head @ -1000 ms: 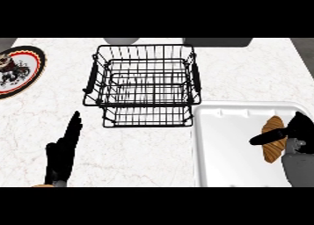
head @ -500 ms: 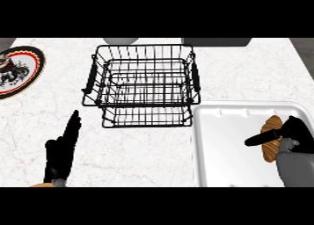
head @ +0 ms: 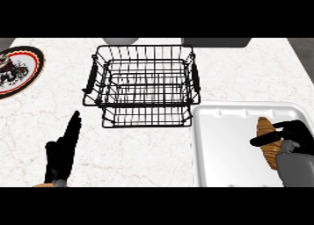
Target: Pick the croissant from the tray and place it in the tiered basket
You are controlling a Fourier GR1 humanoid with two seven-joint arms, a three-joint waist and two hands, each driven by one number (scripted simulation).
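The golden-brown croissant (head: 268, 141) in the white plastic tray (head: 214, 145) is pinched by the right hand (head: 291, 135). The left hand (head: 62, 151) is held straight-fingered on the counter beside the black wire tiered basket (head: 145, 85); no legible writing is seen

Colours and patterns. The counter (head: 146, 145) is rendered in white marble with faint pale veining. The tiered basket (head: 144, 85) is formed of black wire. The tray (head: 227, 145) is shown in plain white. The croissant (head: 267, 132) is coloured golden brown. The plate (head: 13, 70) is marked by a black and red rim around a white centre bearing a dark figure. Both the left hand (head: 60, 154) and the right hand (head: 289, 135) are black, and the right forearm (head: 299, 169) is grey.
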